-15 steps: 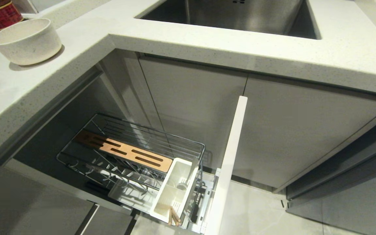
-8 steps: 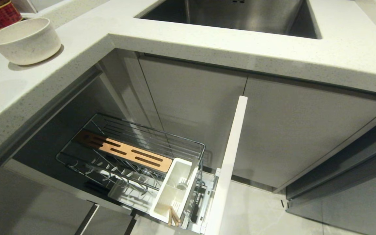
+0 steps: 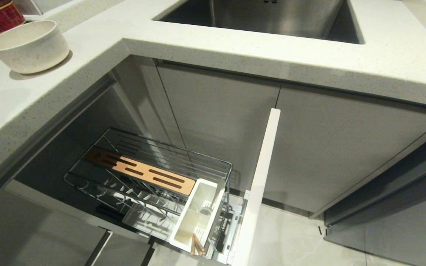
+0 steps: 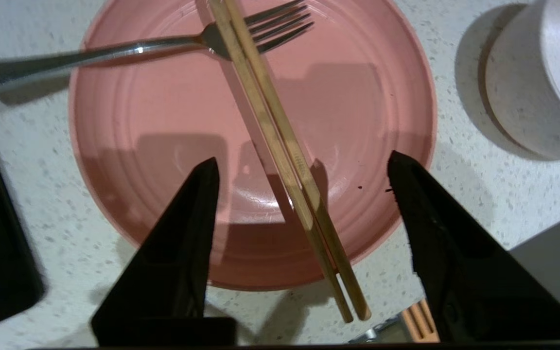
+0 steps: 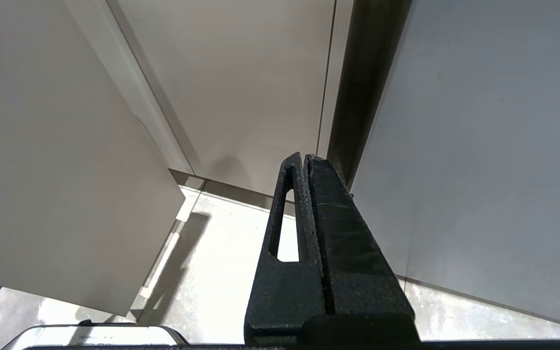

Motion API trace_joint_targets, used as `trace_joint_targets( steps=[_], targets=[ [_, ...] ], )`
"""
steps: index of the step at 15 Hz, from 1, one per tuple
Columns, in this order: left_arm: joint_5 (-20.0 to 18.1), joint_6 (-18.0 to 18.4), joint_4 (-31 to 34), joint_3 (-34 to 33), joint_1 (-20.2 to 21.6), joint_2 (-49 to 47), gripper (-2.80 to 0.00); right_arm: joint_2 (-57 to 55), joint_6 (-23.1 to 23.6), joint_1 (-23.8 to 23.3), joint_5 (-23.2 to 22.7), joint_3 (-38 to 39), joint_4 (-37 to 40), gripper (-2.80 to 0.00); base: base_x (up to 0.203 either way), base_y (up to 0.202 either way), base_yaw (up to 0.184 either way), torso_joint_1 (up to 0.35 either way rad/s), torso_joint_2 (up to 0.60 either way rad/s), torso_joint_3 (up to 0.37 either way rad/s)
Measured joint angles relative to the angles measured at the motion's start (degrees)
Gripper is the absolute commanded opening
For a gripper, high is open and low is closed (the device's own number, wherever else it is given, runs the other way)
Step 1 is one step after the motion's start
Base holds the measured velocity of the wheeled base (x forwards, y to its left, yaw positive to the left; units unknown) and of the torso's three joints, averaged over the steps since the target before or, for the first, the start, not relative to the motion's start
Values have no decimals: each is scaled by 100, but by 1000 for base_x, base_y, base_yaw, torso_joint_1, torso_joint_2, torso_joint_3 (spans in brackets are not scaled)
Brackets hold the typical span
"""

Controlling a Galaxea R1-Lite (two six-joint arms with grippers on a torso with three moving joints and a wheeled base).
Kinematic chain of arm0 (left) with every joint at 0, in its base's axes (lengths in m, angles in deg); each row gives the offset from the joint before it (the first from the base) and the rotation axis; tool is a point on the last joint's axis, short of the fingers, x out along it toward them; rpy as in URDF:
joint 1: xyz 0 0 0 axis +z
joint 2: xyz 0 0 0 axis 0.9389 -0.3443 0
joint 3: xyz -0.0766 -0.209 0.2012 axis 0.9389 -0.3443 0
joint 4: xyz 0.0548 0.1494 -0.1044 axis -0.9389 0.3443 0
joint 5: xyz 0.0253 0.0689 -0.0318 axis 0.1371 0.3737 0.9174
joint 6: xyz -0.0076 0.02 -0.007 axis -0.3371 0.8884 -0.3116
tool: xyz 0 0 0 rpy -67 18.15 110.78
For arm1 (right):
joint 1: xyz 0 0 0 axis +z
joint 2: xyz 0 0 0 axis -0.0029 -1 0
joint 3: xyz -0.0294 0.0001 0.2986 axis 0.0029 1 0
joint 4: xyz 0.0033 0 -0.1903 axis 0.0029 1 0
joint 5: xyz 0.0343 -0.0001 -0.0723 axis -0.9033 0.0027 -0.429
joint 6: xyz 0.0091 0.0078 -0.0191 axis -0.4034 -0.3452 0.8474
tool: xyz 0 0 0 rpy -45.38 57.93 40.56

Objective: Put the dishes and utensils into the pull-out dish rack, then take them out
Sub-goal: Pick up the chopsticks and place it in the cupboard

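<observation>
Left pincer (image 4: 304, 167) spread, hovering over flat round pink plate (image 4: 163, 121) on desk; light wooden chopsticks (image 4: 280, 146) btwn jaws, crossing slim silver fork (image 4: 139, 48). Risk: off-centre pinch catches one stick, other rolls off.

On the bench (image 4: 460, 194), chopsticks (image 4: 280, 146) and fork (image 4: 163, 46) lie crossed on the plate (image 4: 358, 121) (bowl (image 4: 537, 78) beside it).

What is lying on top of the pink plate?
A pair of chopsticks crosses the plate, overlapping a fork whose tines rest on it. The fork's handle end is cut off from view.
</observation>
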State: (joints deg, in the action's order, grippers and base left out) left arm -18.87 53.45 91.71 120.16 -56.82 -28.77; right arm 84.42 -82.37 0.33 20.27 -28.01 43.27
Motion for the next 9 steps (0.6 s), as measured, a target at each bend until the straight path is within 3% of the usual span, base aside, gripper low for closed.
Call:
trace_joint_targets(
  steps=[2,9],
  targets=[
    [-5,-268,-5,-129,88,-34,0,0,0,0,0,0,-2,-280,0,0,0,0,0,0],
    [-238,-548,-34,-622,340,-210,0,0,0,0,0,0,0,-280,0,0,0,0,0,0]
  ],
)
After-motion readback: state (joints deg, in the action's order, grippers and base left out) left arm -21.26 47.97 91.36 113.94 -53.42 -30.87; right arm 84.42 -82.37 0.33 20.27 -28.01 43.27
